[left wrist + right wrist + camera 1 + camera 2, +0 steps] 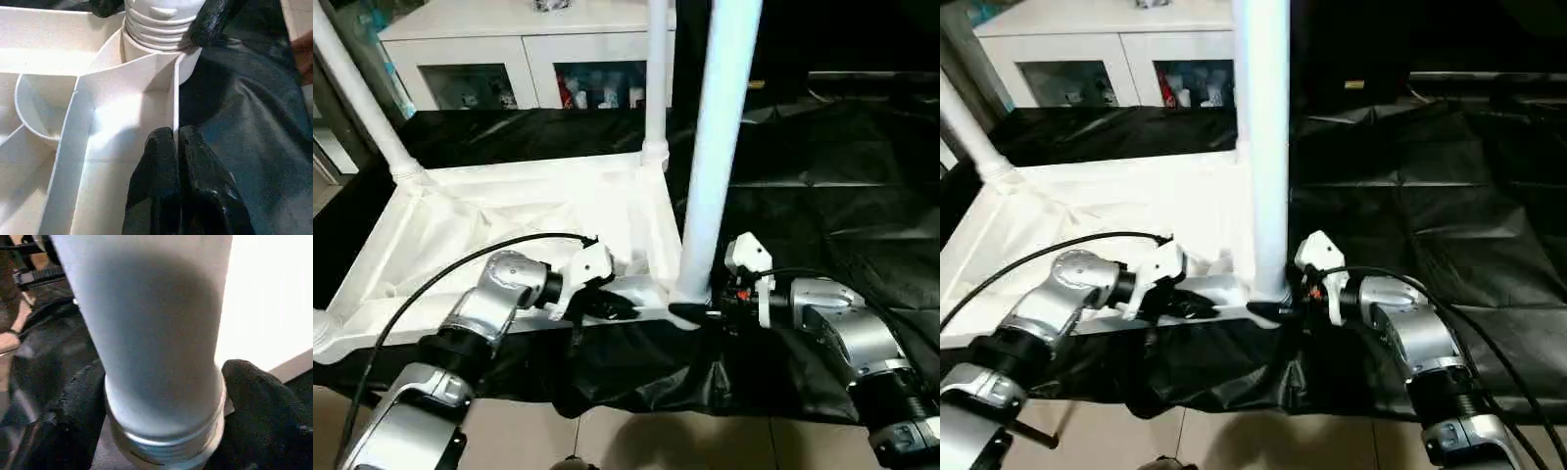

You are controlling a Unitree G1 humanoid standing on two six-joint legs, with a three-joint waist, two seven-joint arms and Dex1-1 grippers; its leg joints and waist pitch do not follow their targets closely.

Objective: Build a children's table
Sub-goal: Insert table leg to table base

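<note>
Left pincer (pixel 607 305) is clamped on the near rim of the tabletop (pixel 509 225); the left wrist view shows its two black fingers (pixel 161 181) closed together over the thin side wall. The tabletop lies upside down on black sheeting (pixel 822 196), ribbed underside up, with its near edge toward the robot. Two legs already stand in sockets: one at the far left corner (pixel 357 93), one at the far right corner (pixel 656 78). At the near left corner a further socket or leg base (pixel 321 328) shows at the frame edge; it cannot be told which.

Right pincer (pixel 700 311) is clamped on the flared base of the near leg (pixel 720 137), one finger (pixel 73 416) on each side of the threaded collar. This leg stands upright at the near right corner socket.

Step in hand, as judged: seating the leg in the near right socket while the left arm steadies the tabletop. The next move likely calls for keeping the leg vertical and turning or pressing it until the thread is taken up.

The left wrist view shows threads still exposed above the socket; the eye views show the leg's overall alignment.
</note>
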